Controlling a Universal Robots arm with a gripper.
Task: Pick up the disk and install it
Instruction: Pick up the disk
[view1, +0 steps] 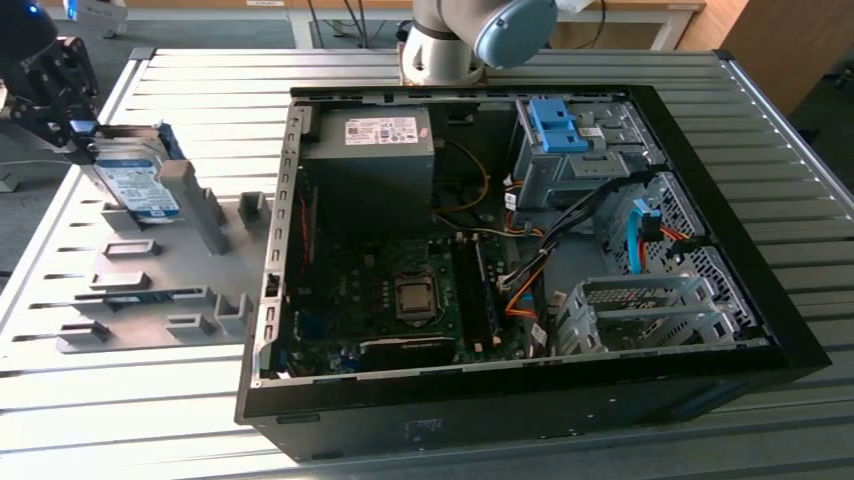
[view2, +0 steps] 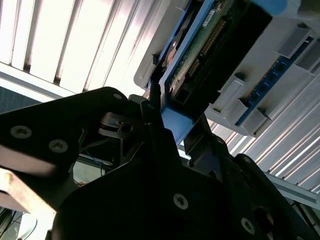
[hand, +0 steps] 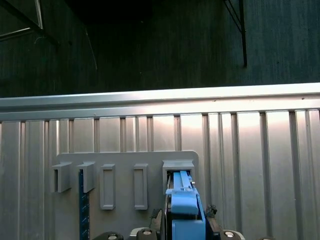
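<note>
Tabletop of ribbed silver metal (view1: 134, 420) is taken up largely by an open black computer case (view1: 534, 405), and beside it, along the tabletop's edge on the exterior view's left, a flat grey fixture plate with upright slotted holders (view1: 147, 270) is laid. At the far corner of that plate the flat rectangular silver-metal disk with a white-and-blue label and bright blue plastic carrier rails (view1: 138, 185) is stood on edge in a holder, leaning slightly, well apart from the case. The disk is judged stiff and fairly heavy for its bulk, with smooth metal faces that could slip and a bare circuit board on its underside (view2: 200, 45) that should not be pressed. It is best taken by the blue rail at its upper end, and knocks are to be avoided. The black gripper (view1: 80, 132) is set at exactly that end. In the second wrist view its fingers (view2: 152, 117) are seen narrowed to a small gap and pinching the blue rail from both sides, and in the first wrist view the rail (hand: 184, 200) is seen held between them, above the holder.
</note>
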